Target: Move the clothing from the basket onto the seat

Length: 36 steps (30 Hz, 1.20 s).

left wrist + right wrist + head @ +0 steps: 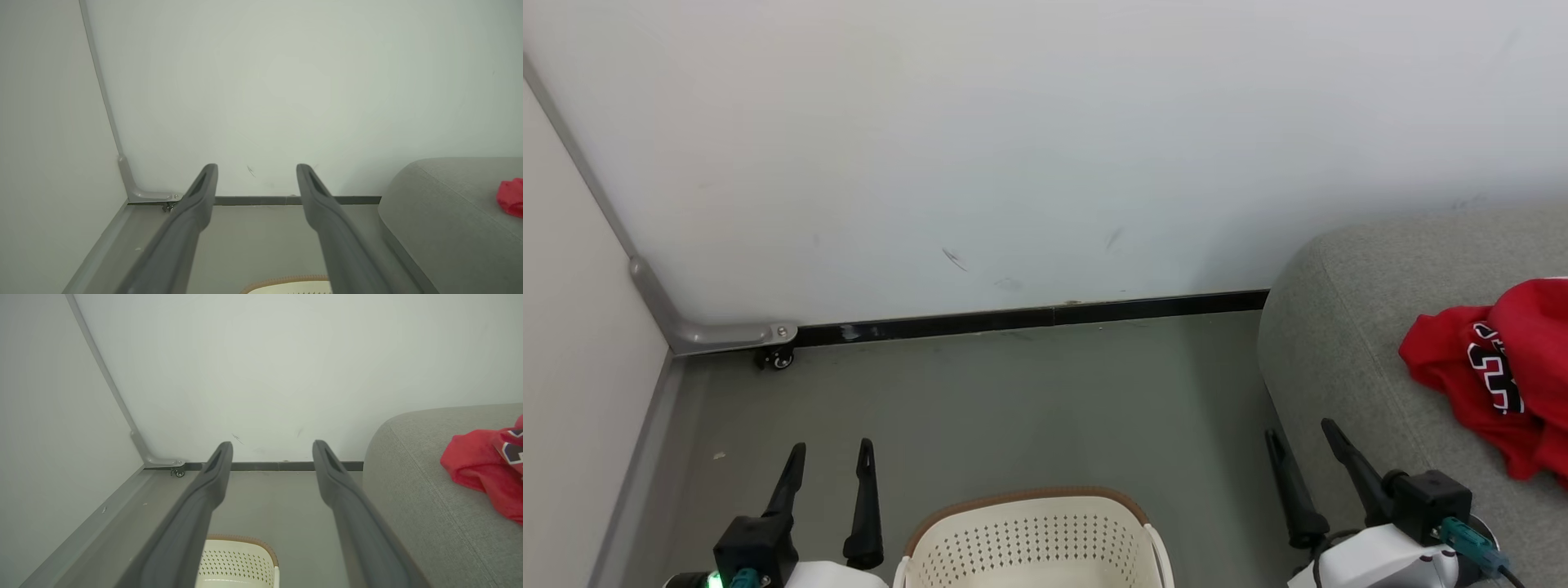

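Observation:
Red clothing [1503,371] with black-and-white numerals lies crumpled on the grey seat [1347,351] at the right; it also shows in the wrist views [510,197] [486,469]. The cream basket [1033,539] with its brown rim sits on the floor at the bottom centre, only its far wall showing, with no fabric seen in that part. My left gripper [832,447] is open beside the basket's left side. My right gripper [1300,428] is open at the seat's front corner, empty, and apart from the clothing.
A white wall [1013,147] runs across the back with a dark baseboard [1029,317]. A panel on the left meets it at a corner, where a metal bracket and a small caster [778,358] sit. Grey floor [1029,408] lies between basket and wall.

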### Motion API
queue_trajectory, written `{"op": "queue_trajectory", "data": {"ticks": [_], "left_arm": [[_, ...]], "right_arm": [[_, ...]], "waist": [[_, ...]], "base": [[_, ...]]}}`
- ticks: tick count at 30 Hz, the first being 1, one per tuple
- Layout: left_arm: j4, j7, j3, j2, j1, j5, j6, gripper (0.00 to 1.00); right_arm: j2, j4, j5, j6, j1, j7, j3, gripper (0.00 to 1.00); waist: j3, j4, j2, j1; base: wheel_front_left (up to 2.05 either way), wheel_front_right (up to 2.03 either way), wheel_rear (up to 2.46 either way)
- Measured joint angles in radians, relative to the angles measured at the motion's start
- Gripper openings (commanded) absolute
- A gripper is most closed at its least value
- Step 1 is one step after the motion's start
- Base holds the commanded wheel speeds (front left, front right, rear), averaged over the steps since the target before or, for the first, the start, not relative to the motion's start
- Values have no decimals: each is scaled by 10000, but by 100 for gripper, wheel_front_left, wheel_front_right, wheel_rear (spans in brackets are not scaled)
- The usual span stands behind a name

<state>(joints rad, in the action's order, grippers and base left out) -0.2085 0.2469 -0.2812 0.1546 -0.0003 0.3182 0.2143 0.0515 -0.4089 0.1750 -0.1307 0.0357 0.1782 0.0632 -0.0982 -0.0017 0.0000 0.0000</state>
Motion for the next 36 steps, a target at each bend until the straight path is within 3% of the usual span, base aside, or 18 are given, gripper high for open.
{"op": "queue_trajectory", "data": {"ticks": [36], "left_arm": [[-711,0,46,203,-216,-483,449,100]], "right_arm": [[-38,1557,199,0,-641,-587,-211,100]], "waist": [[231,235,0,0]], "base": [[0,0,0]]}}
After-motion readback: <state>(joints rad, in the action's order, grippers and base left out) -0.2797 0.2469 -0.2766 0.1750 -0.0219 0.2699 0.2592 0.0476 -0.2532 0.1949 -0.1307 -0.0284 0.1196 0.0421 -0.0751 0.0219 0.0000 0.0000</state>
